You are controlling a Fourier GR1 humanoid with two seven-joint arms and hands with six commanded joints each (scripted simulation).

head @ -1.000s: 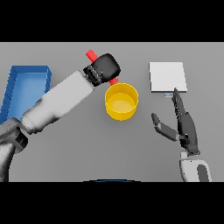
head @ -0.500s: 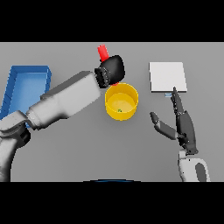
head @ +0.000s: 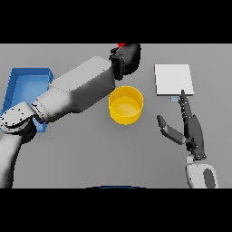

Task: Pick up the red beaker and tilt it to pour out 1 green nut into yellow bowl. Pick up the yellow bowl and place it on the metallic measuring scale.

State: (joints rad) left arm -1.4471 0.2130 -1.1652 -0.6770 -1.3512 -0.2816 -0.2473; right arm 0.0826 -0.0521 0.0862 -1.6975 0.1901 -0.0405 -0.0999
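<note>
**Beaker held beyond the bowl, nut already poured**

The left hand (head: 126,59) is up at the far side of the grey surface (head: 81,149), fingers clenched round the red beaker (head: 121,45). Only a sliver of red pokes out above the dark hand, so how far the beaker is tilted is hard to say. Just on the near side of that hand sits the round yellow bowl (head: 126,105), upright. No green nut is visible inside it from here, and none shows at the beaker either.

Off to the right of the left hand lies the flat, pale square measuring scale (head: 174,79), nothing on it. The right hand (head: 190,131) rests near its front edge, fingers straight and relaxed, holding nothing. Behind the left forearm sits a blue rectangular tray (head: 22,81).

Here's the risk: the beaker looks to be beyond the bowl's rim rather than squarely over it, so another nut tipping out now could land on the surface and roll off. Tilt too steeply and more may spill. The broad forearm also passes close by the bowl, and a low sweep could knock it.
</note>
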